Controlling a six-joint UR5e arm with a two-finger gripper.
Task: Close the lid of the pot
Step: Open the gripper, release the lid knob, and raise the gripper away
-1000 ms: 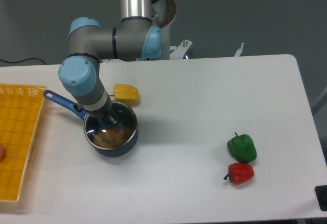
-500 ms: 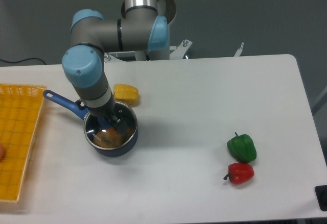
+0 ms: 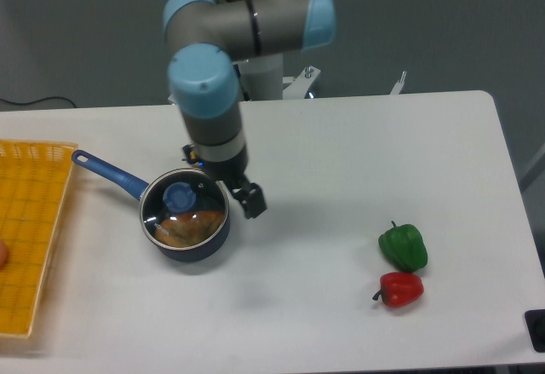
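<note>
Left of centre on the table (image 3: 341,152) you see the pot (image 3: 186,221) with the lid (image 3: 185,210) now seated flat on its rim, blue knob up and fully exposed, whereas half a second ago the arm covered it. Your gripper (image 3: 245,197) has come off the lid and swung to the right of the pot, well above its rim and not touching it; it holds nothing, and you cannot tell how far apart the fingers stand. Through the glass you see something orange-brown inside the pot, too blurred to name. At far left the yellow basket (image 3: 30,221) holds a reddish item cut off by the frame edge. Right side: green pepper (image 3: 403,247) and red pepper (image 3: 399,289), touching, unchanged.
</note>
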